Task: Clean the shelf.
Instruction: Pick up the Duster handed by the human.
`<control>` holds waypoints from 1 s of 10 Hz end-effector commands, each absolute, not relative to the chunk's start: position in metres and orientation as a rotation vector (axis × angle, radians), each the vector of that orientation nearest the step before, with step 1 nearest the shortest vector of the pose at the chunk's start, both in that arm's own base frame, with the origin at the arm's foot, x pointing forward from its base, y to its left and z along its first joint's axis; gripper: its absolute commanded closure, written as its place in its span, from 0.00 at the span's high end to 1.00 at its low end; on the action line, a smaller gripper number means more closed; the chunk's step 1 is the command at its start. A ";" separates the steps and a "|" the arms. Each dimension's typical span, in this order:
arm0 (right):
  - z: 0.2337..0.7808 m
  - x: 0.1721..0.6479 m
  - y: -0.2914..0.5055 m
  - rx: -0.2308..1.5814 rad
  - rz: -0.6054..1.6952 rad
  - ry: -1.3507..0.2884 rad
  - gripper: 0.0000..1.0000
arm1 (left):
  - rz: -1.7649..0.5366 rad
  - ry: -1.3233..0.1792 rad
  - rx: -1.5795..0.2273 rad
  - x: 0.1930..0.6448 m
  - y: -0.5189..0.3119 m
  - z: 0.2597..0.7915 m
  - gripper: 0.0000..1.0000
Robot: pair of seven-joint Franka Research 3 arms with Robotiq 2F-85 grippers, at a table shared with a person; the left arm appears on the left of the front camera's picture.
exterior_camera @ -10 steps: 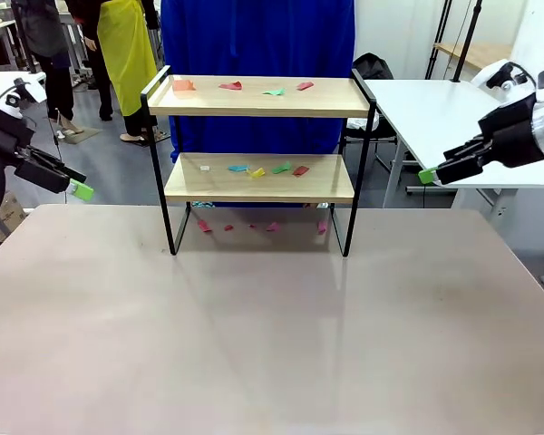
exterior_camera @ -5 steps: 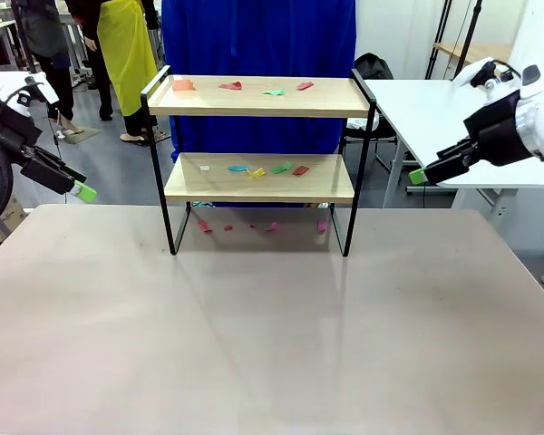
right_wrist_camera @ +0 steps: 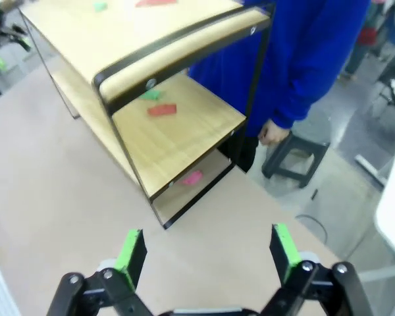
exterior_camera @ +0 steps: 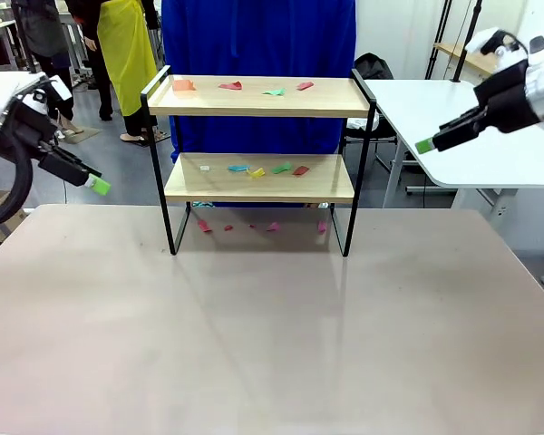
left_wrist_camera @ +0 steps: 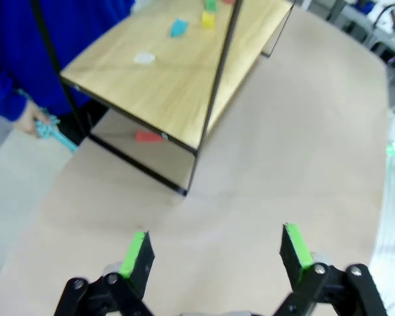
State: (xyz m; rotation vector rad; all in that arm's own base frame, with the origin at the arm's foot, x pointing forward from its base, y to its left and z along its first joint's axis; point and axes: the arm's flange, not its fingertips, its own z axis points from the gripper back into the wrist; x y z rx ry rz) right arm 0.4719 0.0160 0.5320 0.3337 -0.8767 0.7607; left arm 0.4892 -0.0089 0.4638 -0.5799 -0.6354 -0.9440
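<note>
A beige table (exterior_camera: pixel 272 344) carries the two-tier shelf (exterior_camera: pixel 254 108) near the middle of its far side, with a person in blue (exterior_camera: pixel 254 41) standing close behind it. The left gripper (exterior_camera: pixel 98 184) and right gripper (exterior_camera: pixel 424 145) hover in the air on either side of the shelf, jaws wide apart and holding nothing. Small coloured scraps (exterior_camera: pixel 280 169) litter both boards and the tabletop beneath.
</note>
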 end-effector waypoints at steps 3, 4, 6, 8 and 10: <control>0.493 0.530 -0.031 0.499 0.933 -0.912 1.00 | -1.053 -0.776 -0.884 0.548 0.025 0.435 1.00; 0.486 0.526 -0.043 0.519 0.956 -0.934 1.00 | -1.050 -0.796 -0.941 0.553 0.034 0.431 1.00; 0.467 0.507 -0.061 0.564 0.977 -0.956 1.00 | -1.087 -0.813 -1.040 0.550 0.053 0.419 1.00; 0.478 0.503 -0.058 0.538 0.955 -0.941 1.00 | -1.062 -0.796 -0.987 0.546 0.052 0.418 1.00; 0.478 0.503 -0.058 0.538 0.955 -0.941 1.00 | -1.062 -0.796 -0.987 0.546 0.052 0.418 1.00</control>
